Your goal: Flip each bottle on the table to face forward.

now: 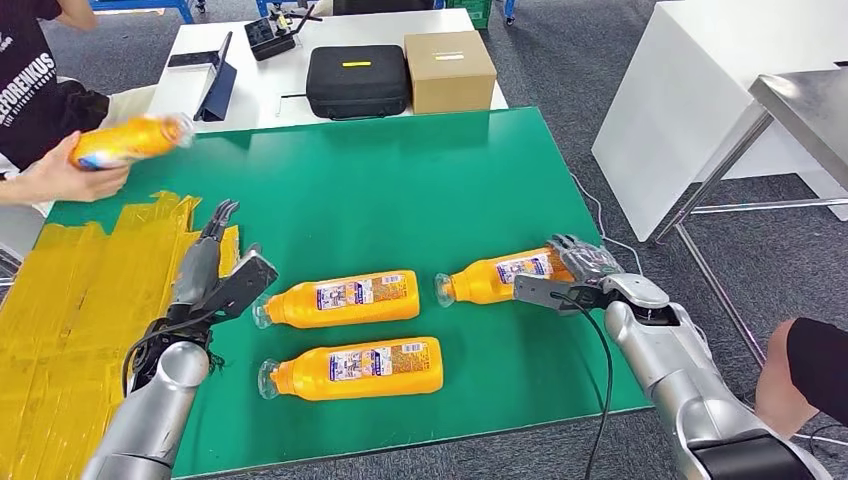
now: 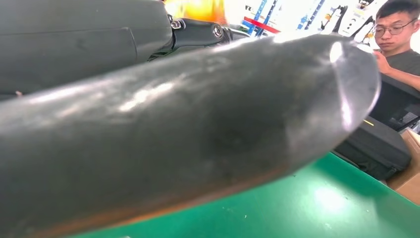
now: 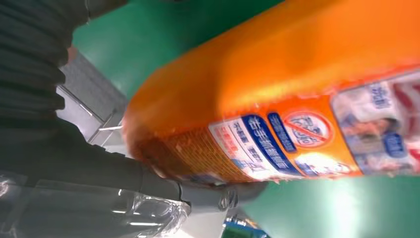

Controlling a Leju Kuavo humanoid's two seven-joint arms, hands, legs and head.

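**Bottle flip: right-hand bottle not yet gripped, two more lying on the mat**

- Green surface [image 1: 400, 180]: carries three orange bottles on their sides.
- Front bottle [image 1: 352, 369] and middle bottle [image 1: 340, 299]: labels up, lying free.
- Right bottle [image 1: 495, 277]: right hand [image 1: 575, 268] open at its base, not yet gripping it. Judged step: reaching round this one to grasp it; next, close on it and lift it.
- Left hand [image 1: 218, 265]: fingers spread, holding nothing, well above the table.
- Fourth bottle [image 1: 130, 140]: held by a person's hand [image 1: 65, 170].
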